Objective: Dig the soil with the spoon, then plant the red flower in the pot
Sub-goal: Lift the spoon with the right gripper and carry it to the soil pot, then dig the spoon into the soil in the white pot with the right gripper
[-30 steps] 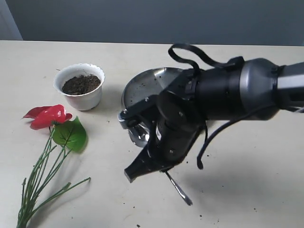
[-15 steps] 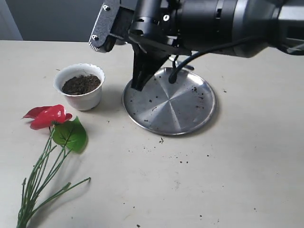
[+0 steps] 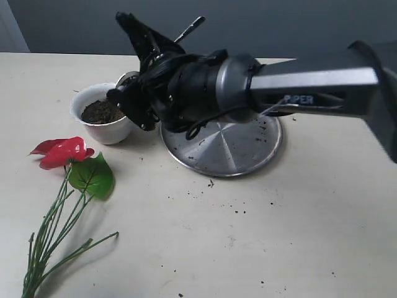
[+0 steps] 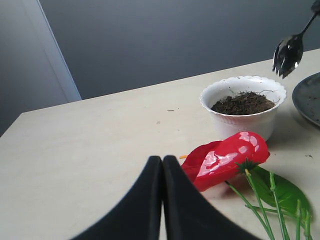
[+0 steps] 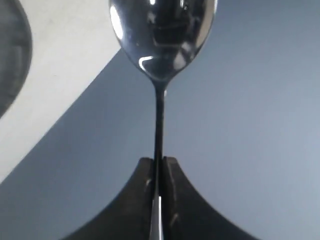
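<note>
above pot [image 4: 243, 103] | spoon [image 4: 288, 51] pinched in right gripper [image 5: 158, 167]

A round steel plate [image 3: 239, 149], flecked with dark crumbs, is set on a pale table [image 3: 298, 236], across which more crumbs are scattered, and a grey wall [image 3: 260, 25] is seen behind.

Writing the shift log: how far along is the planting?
Done: the right gripper has the spoon clamped. In hand: its head hangs above the pot, soil looks undug. Left: digging, then planting the red flower, lying on the table beside the shut left gripper.
</note>
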`<state>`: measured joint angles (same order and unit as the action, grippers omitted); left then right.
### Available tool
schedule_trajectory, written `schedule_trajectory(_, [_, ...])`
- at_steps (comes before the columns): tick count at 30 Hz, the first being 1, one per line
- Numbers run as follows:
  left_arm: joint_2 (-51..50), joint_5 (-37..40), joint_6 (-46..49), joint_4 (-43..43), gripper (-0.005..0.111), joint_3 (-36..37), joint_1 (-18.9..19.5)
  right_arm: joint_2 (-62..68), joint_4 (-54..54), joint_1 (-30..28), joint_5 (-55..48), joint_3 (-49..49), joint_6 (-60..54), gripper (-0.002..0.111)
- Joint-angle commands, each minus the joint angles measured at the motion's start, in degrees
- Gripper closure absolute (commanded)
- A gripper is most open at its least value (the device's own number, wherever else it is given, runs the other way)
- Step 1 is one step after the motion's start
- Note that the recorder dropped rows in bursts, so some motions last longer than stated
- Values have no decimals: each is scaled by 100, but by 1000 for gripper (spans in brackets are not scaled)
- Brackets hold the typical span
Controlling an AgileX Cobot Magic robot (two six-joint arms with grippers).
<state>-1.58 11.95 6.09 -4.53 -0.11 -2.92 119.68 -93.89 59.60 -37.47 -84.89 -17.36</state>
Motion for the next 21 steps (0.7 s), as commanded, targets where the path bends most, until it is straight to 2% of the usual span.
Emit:
schedule_trajectory(1, [24,-40,-28,49,106,11,-9,363,-605,-19,341,-355,43,109])
schedule_trajectory(10, [24,-40,-28,49,106,11,-9,922,-605,-19,567,-1666,43,109])
schedule_trajectory(15, [24,-40,-28,49,106,11,-9,1158,-605,-30,468,-1744,-46,109])
schedule_trajectory(21, [24,-40,-28,49,106,11,-9,1341,-605,-19,-136,-1753,-697,109])
